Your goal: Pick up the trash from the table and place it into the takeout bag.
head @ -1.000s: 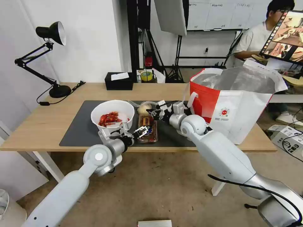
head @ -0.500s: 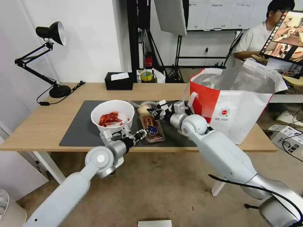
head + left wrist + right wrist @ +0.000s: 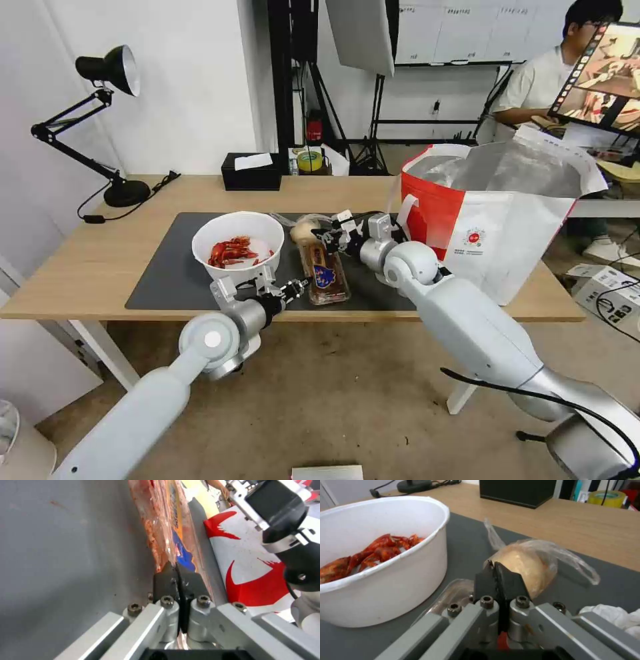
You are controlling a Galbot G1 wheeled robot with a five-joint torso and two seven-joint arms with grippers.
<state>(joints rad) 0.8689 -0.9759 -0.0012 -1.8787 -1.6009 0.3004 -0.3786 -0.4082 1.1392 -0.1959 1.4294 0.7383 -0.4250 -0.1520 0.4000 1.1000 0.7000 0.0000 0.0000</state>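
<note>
Tray (image 3: 325, 272): both tools (image 3: 298, 287) (image 3: 326, 238) clamped tight on opposite edges.

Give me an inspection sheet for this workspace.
Surface: wooden table with dark mat.
Job's things: bowl of red scraps, plastic tray, bagged bun, tissue on mat; takeout bag upright at the table's right end.
Clutter: black tissue box, desk lamp.
Grippers: left gripper shut on tray's near edge; right gripper shut at tray's far end.
Cables: lamp cord.
Surroundings: tape roll.
</note>
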